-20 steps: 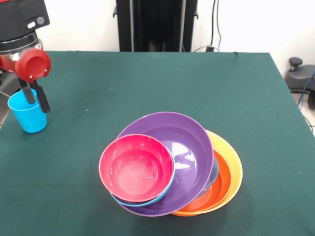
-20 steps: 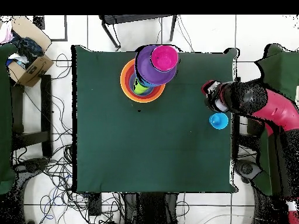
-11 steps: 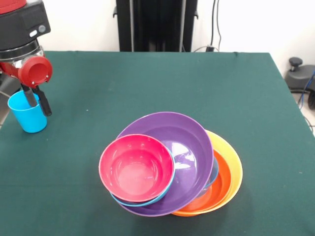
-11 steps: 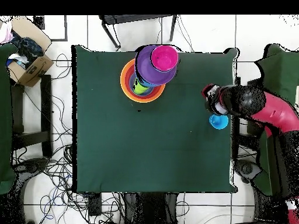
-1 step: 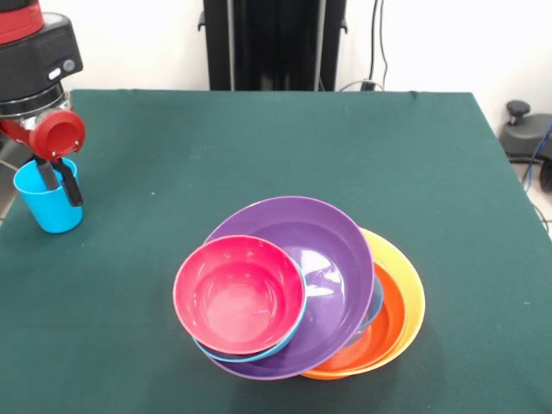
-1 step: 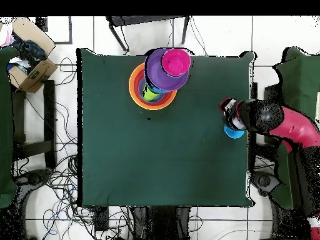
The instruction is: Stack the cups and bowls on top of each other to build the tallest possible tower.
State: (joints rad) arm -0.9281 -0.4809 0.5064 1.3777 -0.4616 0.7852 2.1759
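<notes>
Jaws of the gripper (image 5: 59, 178) hang parted over the light blue cup (image 5: 49, 203), both fingers still outside it, nothing gripped yet. That cup stands upright at the 9 o'clock edge of the green bench (image 5: 259, 155) in the front view. Toward 5 o'clock, well apart, sits the tower (image 5: 297, 289): pink-red bowl (image 5: 239, 293) uppermost, tilted in the purple bowl (image 5: 323, 267), orange bowls (image 5: 397, 315) beneath.

A table (image 5: 259, 147) under dark green cloth carries two things. A light blue cup (image 5: 47, 203) stands upright right under the claw (image 5: 59, 179), at the cloth's edge. Well apart from the claw, across the cloth, rests the tower (image 5: 297, 289); its big orange bowl (image 5: 405, 302) is the piece that lies on the table.
</notes>
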